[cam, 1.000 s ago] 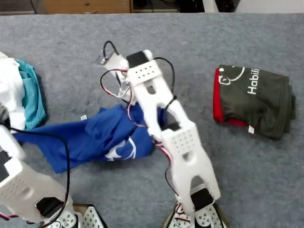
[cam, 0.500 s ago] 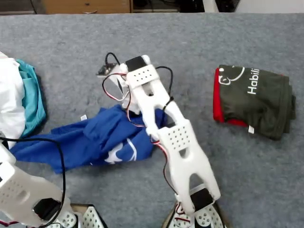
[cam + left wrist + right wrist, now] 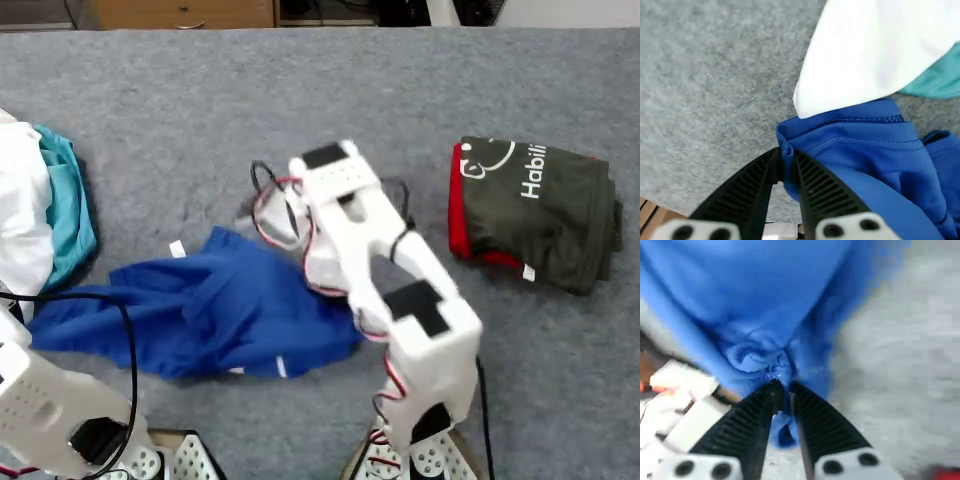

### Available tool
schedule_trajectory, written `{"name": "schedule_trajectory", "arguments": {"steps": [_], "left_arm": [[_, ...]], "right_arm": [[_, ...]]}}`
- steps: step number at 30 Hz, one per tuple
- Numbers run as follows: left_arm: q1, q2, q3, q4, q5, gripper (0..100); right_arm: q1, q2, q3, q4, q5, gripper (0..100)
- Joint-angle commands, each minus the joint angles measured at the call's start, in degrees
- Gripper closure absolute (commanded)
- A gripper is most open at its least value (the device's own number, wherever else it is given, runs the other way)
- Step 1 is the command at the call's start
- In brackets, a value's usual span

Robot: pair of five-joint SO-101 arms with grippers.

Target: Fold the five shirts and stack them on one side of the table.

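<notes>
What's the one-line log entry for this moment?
blue shirt: crumpled, unfolded | left gripper: shut on its edge | right gripper: shut on it | folded stack: olive shirt over red shirt | pile: white shirt, teal shirt

In the high view my right arm (image 3: pixel 430 345) lies across the right end of the blue shirt (image 3: pixel 200 315), hiding the cloth beneath. The left edge cuts off the white shirt (image 3: pixel 20 215) and the teal shirt (image 3: pixel 65 205) it partly covers; the lower left corner cuts my left arm (image 3: pixel 45 410). At right, the dark green shirt (image 3: pixel 545 215) hides all but a strip of the red shirt (image 3: pixel 459 215). In the right wrist view the blue cloth around my right claw (image 3: pixel 782 386) is blurred.
</notes>
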Motion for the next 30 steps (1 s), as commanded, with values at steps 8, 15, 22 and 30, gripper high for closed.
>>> {"name": "schedule_trajectory", "arguments": {"steps": [8,15,22,30], "left_arm": [[-1.3,-0.9,0.1,-0.4,-2.1,98],[-1.3,-0.9,0.1,-0.4,-2.1,98],[-1.3,-0.9,0.1,-0.4,-2.1,98],[-1.3,-0.9,0.1,-0.4,-1.9,98]], "right_arm": [[1.2,-16.4,9.5,-4.5,7.0,99.5],[-0.2,-16.1,-12.0,-4.2,-0.1,82.0],[-6.4,-2.7,-33.4,-0.4,-4.0,80.7],[-13.3,18.6,-57.4,3.8,-5.3,80.7]]}}
